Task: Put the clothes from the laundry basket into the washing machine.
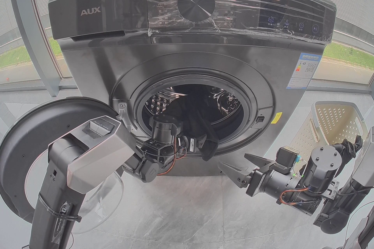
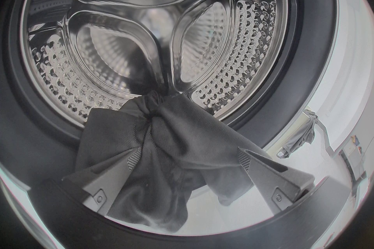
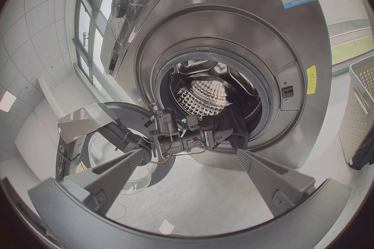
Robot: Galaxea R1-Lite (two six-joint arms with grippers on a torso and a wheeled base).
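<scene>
- Head view: the grey front-loading washing machine (image 1: 117,67) is standing with its round glass-bowled door (image 1: 35,152) swung open toward the robot's left side.
- The left gripper (image 1: 196,142) is sitting at the lower lip of the drum opening. In the left wrist view its fingers are standing spread apart, and the black fabric garment (image 2: 175,144) is lying loosely between them rather than being pinched.
- The garment is resting partly inside the perforated steel drum (image 2: 241,47). Its bunched end is lying on the drum floor and its lower folds are hanging outward over the dark rubber door seal (image 2: 311,28).
- The right gripper (image 1: 232,160) is hovering low in front of the machine, with fingers spread and carrying nothing.
- The white perforated plastic laundry basket (image 1: 335,121) is standing to the right of the machine. Another dark cloth (image 1: 350,146) is hanging at its near side, so the task is looking unfinished.
- Hazard: a large share of the fabric appears to be hanging outside the seal, so its own weight is likely to be pulling it out onto the floor.
- Hazard: folds are lying between both left fingers, so a straight pull-back is risking dragging the garment out with them.
- Hazard: fabric lying across the seal is risking being trapped when the door closes.
</scene>
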